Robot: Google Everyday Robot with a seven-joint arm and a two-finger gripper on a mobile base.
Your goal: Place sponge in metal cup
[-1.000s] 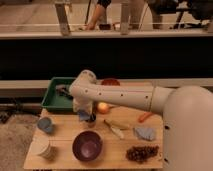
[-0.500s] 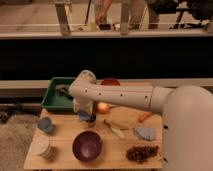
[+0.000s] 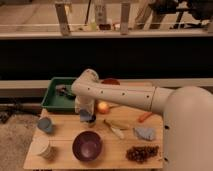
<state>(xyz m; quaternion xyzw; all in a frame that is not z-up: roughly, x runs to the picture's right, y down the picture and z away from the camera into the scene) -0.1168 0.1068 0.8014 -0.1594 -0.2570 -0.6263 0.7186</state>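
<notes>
Beyond the wooden bench (image 3: 62, 136) a dark wall runs under a bright railed ledge (image 3: 100, 34). My end effector (image 3: 87, 118) hangs low over the middle of the bench, just in front of the green tray (image 3: 52, 95); it is shut, but whether it is pinching anything, I cannot tell. To its right, well apart, lies the pale blue sponge (image 3: 145, 133). To its left sits the metal cup (image 3: 45, 125), and nearer the camera the purple bowl (image 3: 87, 146).
</notes>
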